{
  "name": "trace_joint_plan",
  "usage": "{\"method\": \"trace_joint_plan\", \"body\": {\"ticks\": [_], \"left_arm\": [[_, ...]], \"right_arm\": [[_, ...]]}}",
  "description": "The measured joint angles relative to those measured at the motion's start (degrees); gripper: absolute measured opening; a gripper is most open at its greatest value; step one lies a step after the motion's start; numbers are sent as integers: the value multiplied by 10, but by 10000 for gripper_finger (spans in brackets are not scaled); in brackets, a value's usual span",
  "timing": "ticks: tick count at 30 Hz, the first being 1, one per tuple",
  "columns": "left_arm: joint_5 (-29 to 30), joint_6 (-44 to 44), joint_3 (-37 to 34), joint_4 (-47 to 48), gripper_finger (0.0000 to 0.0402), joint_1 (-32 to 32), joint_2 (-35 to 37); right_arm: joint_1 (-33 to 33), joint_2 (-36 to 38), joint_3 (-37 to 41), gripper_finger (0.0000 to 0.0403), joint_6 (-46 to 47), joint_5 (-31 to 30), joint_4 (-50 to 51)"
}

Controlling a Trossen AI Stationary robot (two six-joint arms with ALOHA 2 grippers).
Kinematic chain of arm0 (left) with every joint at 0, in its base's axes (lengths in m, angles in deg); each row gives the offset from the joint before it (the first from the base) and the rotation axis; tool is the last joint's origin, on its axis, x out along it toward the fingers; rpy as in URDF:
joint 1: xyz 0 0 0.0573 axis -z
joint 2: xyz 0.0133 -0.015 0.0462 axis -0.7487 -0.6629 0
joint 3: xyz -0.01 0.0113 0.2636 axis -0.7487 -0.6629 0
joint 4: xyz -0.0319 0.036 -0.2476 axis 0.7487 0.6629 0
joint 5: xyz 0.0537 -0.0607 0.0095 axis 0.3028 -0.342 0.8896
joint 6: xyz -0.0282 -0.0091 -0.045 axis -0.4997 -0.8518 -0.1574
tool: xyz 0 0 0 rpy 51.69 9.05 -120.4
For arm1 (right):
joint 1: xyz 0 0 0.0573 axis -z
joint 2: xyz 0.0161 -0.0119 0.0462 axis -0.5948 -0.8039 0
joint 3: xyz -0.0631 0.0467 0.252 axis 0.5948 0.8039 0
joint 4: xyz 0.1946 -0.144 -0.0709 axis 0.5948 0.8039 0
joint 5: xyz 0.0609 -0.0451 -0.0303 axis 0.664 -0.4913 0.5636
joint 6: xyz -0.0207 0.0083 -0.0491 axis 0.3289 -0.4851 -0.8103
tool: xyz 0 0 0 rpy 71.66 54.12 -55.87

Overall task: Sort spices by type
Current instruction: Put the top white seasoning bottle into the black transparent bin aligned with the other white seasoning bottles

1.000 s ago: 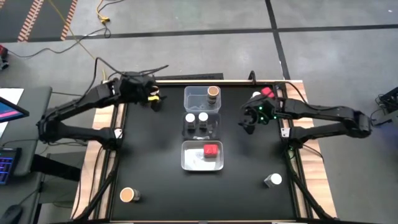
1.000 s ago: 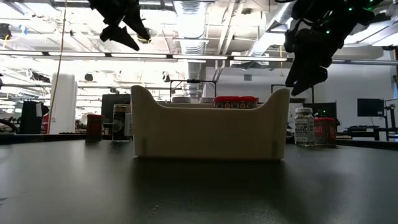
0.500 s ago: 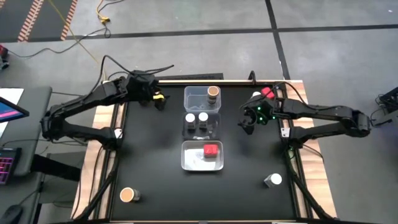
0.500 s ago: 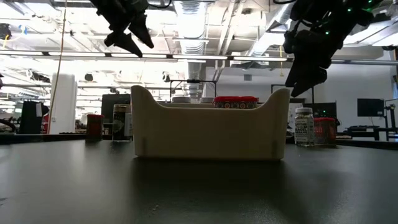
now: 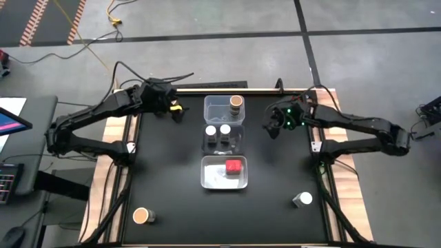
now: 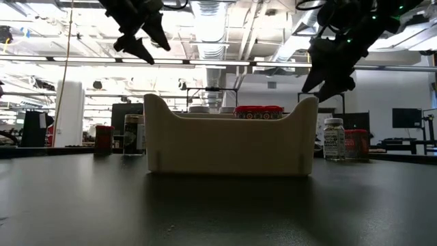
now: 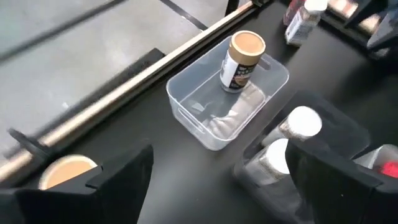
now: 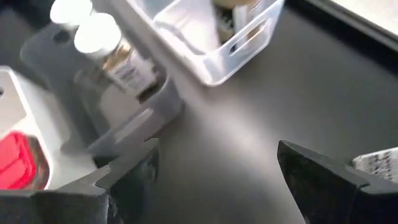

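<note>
Tan-topped jar [image 7: 239, 60] upright in far bin [image 7: 186, 99] | left end effector [image 7: 211, 180] open, empty | right end effector [image 8: 214, 180] open, empty

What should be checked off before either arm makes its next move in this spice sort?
1. Left pincer open and empty, above the table's far left part: ok.
2. Right pincer open and empty, right of the bins: ok.
3. One kind per bin: ok. The far bin holds a tan-top jar, the middle bin two white-top jars, the near bin a red-top jar.
4. All jars binned: not ok. A loose tan-top jar and a loose white-top jar sit near the table's near edge.
5. Loose white-top jar upright: cannot tell.
</note>
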Motion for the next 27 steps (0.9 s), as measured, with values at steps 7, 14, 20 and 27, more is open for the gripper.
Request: {"method": "trace_joint_plan", "body": {"ticks": [7,14,20,27], "left_arm": [[28,39,-37,-80,352,82,24],[89,23,-202,-279,352,203,102],[96,-3,-298,-409,352,256,140],[98,-26,-309,-418,352,269,144]], "right_arm": [[58,0,-53,347,-31,0,0],[144,-53,-182,325,-82,-1,126],[240,-149,-297,320,-146,-3,252],[344,-235,-357,320,-165,-3,338]]}}
